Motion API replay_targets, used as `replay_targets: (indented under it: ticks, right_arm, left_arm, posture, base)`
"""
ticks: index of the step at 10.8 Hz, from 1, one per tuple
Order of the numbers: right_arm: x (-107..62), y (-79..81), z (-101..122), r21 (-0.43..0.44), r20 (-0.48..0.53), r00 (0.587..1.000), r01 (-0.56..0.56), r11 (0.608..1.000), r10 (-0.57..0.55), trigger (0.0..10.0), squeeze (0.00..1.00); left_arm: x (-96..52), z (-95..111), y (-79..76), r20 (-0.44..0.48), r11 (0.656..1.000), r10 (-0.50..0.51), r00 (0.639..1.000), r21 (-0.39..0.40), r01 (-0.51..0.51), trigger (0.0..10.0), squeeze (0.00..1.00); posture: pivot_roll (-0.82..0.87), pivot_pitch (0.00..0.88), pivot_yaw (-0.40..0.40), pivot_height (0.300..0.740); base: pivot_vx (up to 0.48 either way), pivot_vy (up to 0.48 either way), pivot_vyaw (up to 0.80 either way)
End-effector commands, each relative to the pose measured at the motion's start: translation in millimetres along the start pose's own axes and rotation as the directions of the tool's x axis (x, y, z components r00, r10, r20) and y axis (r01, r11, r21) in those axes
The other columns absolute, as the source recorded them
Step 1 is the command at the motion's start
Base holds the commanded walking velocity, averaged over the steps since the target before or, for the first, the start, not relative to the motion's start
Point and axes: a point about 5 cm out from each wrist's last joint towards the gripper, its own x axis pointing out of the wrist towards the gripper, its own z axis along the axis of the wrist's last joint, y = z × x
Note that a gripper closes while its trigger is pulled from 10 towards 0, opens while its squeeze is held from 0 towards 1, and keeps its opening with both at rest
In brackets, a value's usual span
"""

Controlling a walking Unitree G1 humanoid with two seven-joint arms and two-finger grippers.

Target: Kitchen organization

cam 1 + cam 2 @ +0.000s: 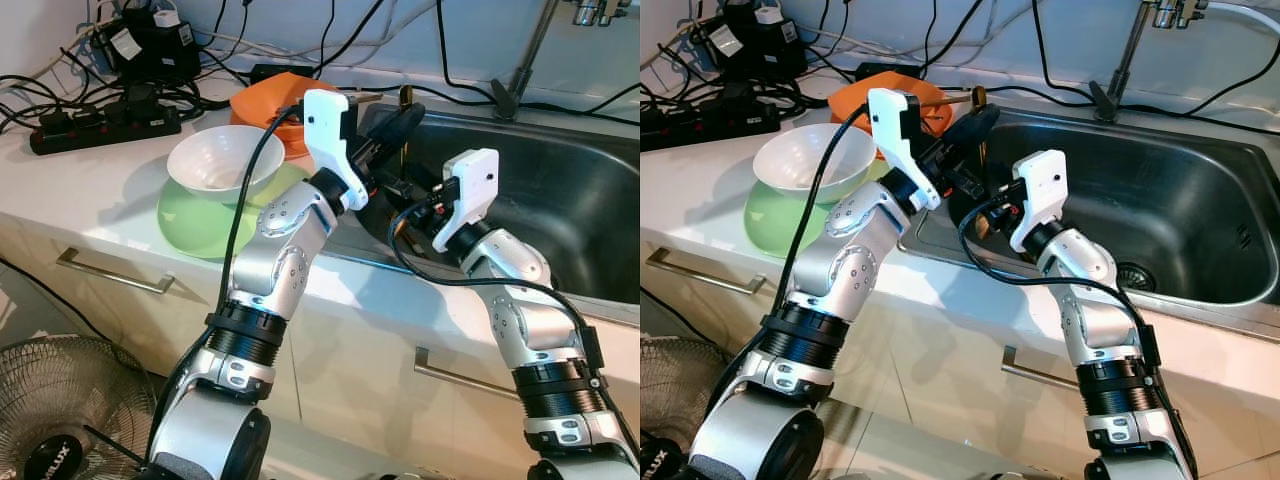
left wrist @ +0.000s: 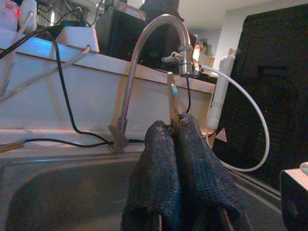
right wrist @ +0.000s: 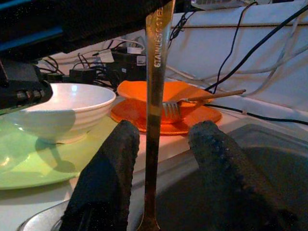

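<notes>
A long stainless steel utensil (image 3: 156, 72) hangs upright over the left end of the sink (image 1: 560, 200). My left gripper (image 1: 395, 130) is shut on its upper part, and a thin stretch of the utensil (image 2: 172, 96) sticks out past the fingertips. My right gripper (image 3: 163, 139) is just below, open, with one finger on each side of the handle and a gap to each. A white bowl (image 1: 225, 160) sits on a green plate (image 1: 195, 225) on the counter. Behind it is orange dishware (image 1: 270, 105) with a fork (image 3: 192, 101) in it.
A faucet (image 2: 154, 29) rises behind the sink. A power strip (image 1: 100, 125) and tangled cables lie at the counter's back left. Drawer handles (image 1: 115, 272) run along the cabinet front, and a floor fan (image 1: 50, 420) stands at lower left.
</notes>
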Motion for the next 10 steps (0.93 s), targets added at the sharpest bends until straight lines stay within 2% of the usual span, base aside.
replay_targets:
  ticks: [1, 10]
  right_arm:
    - [2.0, 1.5, 0.8, -0.01, 0.002, 1.0, -0.012, 1.0, 0.013, 0.0, 0.0]
    - [1.9, 0.5, -1.3, -0.007, -0.001, 1.0, -0.001, 1.0, 0.001, 0.0, 0.0]
  left_arm:
    - [2.1, 4.2, -3.7, 0.01, 1.0, -0.027, 1.0, 0.006, 0.027, 10.0, 0.0]
    - [2.2, 4.5, -4.1, 0.013, 1.0, -0.024, 1.0, 0.008, 0.024, 10.0, 0.0]
  posture:
    - [0.02, 0.015, 0.036, 0.74]
    - [0.02, 0.017, 0.037, 0.74]
  base:
    - [0.0, 0.0, 0.0]
    - [0.0, 0.0, 0.0]
